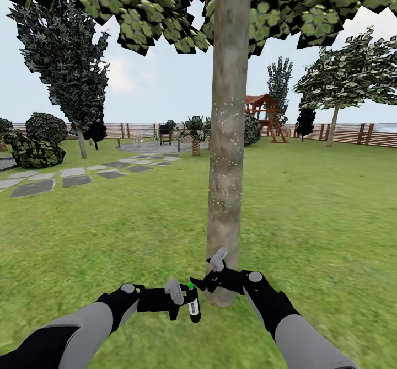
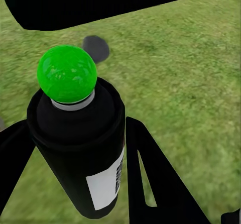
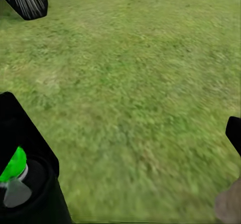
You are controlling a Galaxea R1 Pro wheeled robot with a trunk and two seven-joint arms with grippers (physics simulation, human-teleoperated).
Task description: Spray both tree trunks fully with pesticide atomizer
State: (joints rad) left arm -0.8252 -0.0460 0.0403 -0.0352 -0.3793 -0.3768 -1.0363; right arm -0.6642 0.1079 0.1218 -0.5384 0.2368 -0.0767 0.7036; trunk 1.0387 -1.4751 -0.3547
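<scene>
The left gripper [image 1: 179, 298] is pinched on the pesticide atomizer [image 1: 193, 301], a small dark can with a white label and a green button on top, held upright low in front of the robot, just beside the base of the near tree trunk [image 1: 228, 137]. In the left wrist view the can [image 2: 83, 148] sits between the two fingers [image 2: 155, 179], gripped around its body below the green button [image 2: 67, 73].

The right gripper [image 1: 216, 269] hangs near the trunk foot with its fingers spread and nothing between them.

The can looks rigid and light, with a smooth round wall that could twist or slide in a loose pinch. The mid-body grip seems the right one, since it leaves the nozzle free and keeps the label side against a finger.

One atomizer is in view. Two broad-leaved trees show: the near one, whose trunk already carries pale speckles in two bands around mid-height, and a second tree [image 1: 333, 123] well apart by the fence [image 1: 375, 133]. Much bark on the near trunk looks bare, so the spraying is probably not yet finished
</scene>
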